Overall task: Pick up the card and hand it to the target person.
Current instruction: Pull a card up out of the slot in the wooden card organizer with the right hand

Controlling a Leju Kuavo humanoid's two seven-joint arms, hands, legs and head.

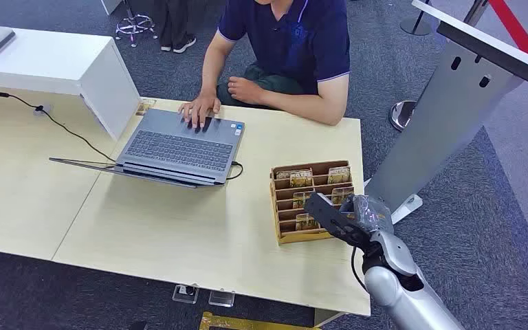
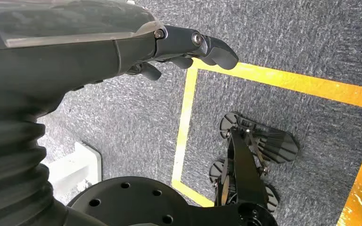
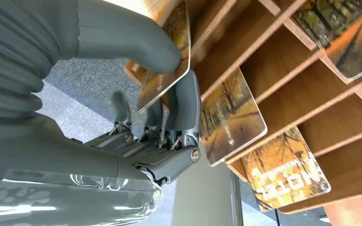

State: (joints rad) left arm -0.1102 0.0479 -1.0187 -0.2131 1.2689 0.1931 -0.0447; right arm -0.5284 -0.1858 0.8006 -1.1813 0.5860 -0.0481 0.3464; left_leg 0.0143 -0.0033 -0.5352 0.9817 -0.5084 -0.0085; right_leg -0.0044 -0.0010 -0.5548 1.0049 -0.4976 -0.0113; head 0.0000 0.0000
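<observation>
A wooden card holder [image 1: 280, 213] stands at the table's right end with several autumn-picture cards in its slots. My right hand [image 1: 338, 217] is at the holder's near right side. In the right wrist view the right hand [image 3: 169, 122] pinches one card [image 3: 158, 87] between thumb and fingers, at the holder's edge. Two more cards [image 3: 231, 117] [image 3: 283, 174] sit in neighbouring slots. The target person [image 1: 289, 34] sits across the table in a dark blue shirt, one hand [image 1: 199, 110] on a laptop. My left hand [image 2: 188, 44] hangs over the floor, holding nothing, fingers loosely extended.
An open grey laptop [image 1: 179, 148] lies mid-table with a cable at its right side. A white raised box [image 1: 55, 62] stands at the far left. A grey slanted stand [image 1: 447, 103] rises right of the table. Bare tabletop [image 1: 179, 234] lies between the laptop and me.
</observation>
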